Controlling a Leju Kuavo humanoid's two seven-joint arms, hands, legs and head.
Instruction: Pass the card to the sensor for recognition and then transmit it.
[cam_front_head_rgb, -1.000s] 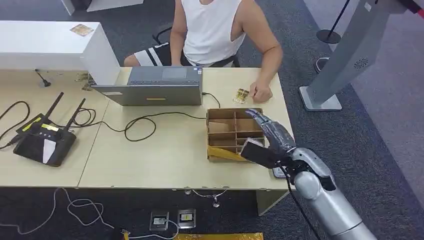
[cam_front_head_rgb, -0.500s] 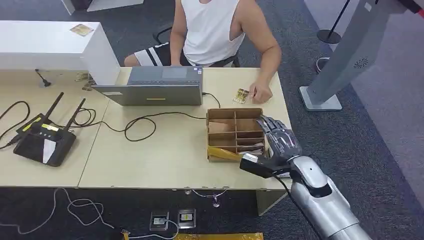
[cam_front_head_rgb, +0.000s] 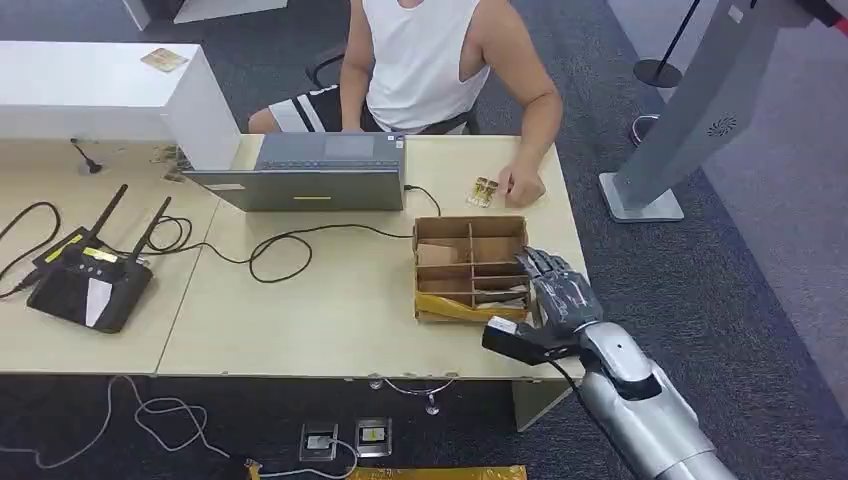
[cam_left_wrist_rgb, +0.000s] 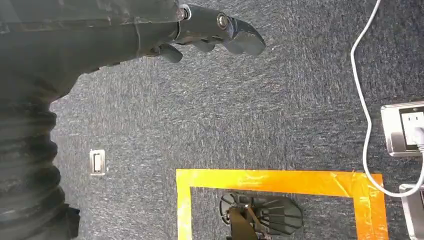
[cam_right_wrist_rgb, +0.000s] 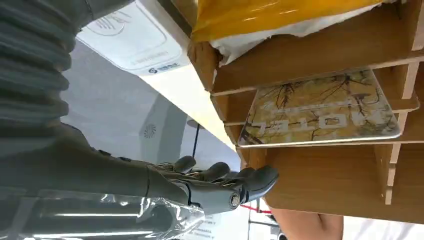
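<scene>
Lower right of centre in the head view: card (cam_right_wrist_rgb: 320, 107) standing tilted in a slot of the cardboard organiser (cam_front_head_rgb: 445, 228), not yet picked. Right hand (cam_front_head_rgb: 560, 298) just beside the box's right wall, fingers spread, holding nothing. Pick-up step, apparently; next, reaching into the slot and pinching the card's edge. Left hand (cam_left_wrist_rgb: 215, 32) hanging over carpet, curled, empty. Beige table (cam_front_head_rgb: 330, 310) beneath; laptop (cam_front_head_rgb: 300, 175) and seated person (cam_front_head_rgb: 425, 60) at upper centre, router (cam_front_head_rgb: 85, 280) at left.
</scene>
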